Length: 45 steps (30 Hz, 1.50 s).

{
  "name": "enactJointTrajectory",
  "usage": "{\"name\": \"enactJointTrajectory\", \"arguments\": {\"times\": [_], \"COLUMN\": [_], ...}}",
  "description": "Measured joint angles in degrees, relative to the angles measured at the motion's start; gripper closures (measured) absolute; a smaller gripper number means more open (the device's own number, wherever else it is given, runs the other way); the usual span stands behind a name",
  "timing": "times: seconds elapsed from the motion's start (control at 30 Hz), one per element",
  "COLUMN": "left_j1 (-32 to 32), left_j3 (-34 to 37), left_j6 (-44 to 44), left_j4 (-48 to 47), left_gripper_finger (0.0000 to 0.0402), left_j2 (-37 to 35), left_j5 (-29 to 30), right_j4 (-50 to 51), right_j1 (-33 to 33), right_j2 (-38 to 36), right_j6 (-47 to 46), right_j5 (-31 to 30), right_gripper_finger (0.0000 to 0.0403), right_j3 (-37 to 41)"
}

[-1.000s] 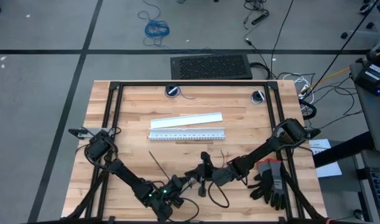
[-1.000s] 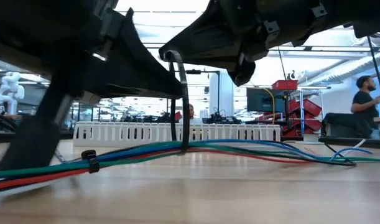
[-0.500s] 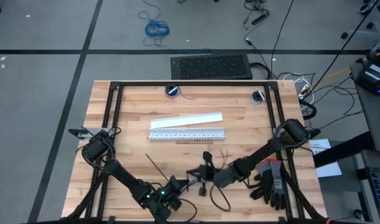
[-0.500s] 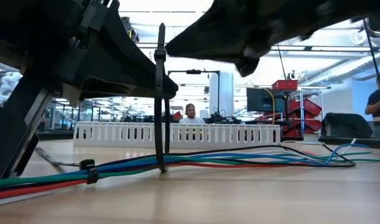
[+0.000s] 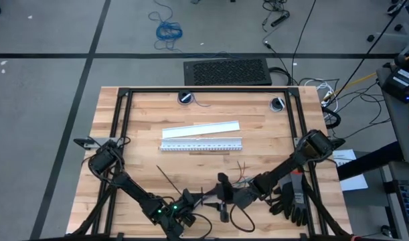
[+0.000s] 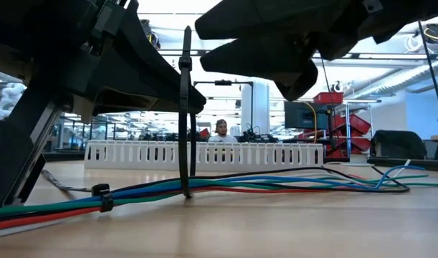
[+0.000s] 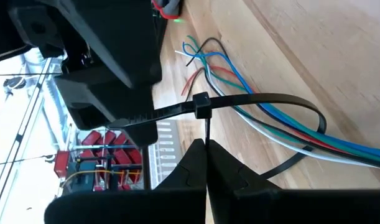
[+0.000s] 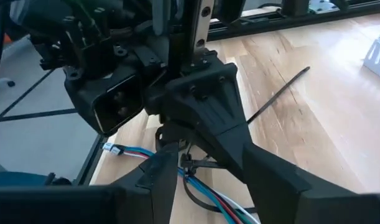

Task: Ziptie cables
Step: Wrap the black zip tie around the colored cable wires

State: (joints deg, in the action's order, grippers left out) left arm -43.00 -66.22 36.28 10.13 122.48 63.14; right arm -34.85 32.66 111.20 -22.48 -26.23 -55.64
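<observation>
The cables point(image 6: 276, 178), thin blue, green, red and grey wires, lie on the table near its near edge and also show in the left wrist view point(image 7: 289, 134). One black ziptie point(image 6: 102, 191) is closed round them. A second ziptie point(image 6: 186, 129) loops round the bundle and stands upright, head point(image 6: 184, 64) up. My left gripper point(image 7: 206, 149) is shut on it. My right gripper point(image 8: 205, 180) is open, its fingers close beside the ziptie's tail point(image 7: 158, 114); I cannot tell if they touch. A black strip point(image 5: 169, 177) lies loose on the table. My left gripper pinches the ziptie's strap point(image 7: 206, 130) between its two shut fingers, close below the head. The ziptie stands upright. Its loop point(image 7: 314, 118) goes round the cables, which rest on the table.
A white slotted strip point(image 5: 201, 144) and a flat white strip point(image 5: 201, 128) lie at the table's middle. Black gloves point(image 5: 294, 197) lie at the near right. Black frame rails point(image 5: 120, 120) run along the table's sides. A person point(image 6: 220, 130) sits in the room behind.
My right gripper has moved toward the table's near edge and come down closer to the ziptie. The ziptie's top, bent over under my right gripper a second ago, now stands straight up, and the loop has shifted toward my left gripper and grown narrower.
</observation>
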Motion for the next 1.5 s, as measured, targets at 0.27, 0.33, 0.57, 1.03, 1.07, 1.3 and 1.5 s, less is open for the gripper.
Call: {"name": "enactJointTrajectory", "arguments": {"times": [0.27,0.33,0.57,1.03,1.07,1.3,1.5], "left_j1": [0.1,0.1,0.1,0.6,0.6,0.7,0.5], "left_j3": [0.0,0.0,0.0,0.0,0.0,0.0,0.0], "left_j6": [0.0,0.0,0.0,0.0,0.0,-0.2,-0.2], "left_j4": [0.0,0.0,0.0,0.1,0.1,0.1,0.0], "left_gripper_finger": [0.0402,0.0402,0.0402,0.0402,0.0402,0.0402,0.0402], "left_j2": [0.0,0.0,0.0,0.0,0.0,0.0,0.0], "left_j5": [0.0,0.1,0.1,0.0,0.0,0.1,-0.2], "right_j4": [-3.3,-4.5,-5.3,-5.8,-6.3,-7.6,-7.3], "right_j1": [-2.0,-2.0,-2.0,-3.1,-3.1,-2.5,-0.8], "right_j2": [1.7,2.4,2.7,2.7,2.7,2.8,2.8], "right_j6": [-0.5,-0.8,-0.9,1.6,2.7,5.7,8.2], "right_j5": [5.8,6.6,6.7,11.2,11.2,4.8,-4.7], "right_gripper_finger": [0.0264,0.0265,0.0277,0.0387,0.0394,0.0402,0.0402], "right_j3": [0.0,0.0,0.0,0.0,0.0,0.0,0.0]}}
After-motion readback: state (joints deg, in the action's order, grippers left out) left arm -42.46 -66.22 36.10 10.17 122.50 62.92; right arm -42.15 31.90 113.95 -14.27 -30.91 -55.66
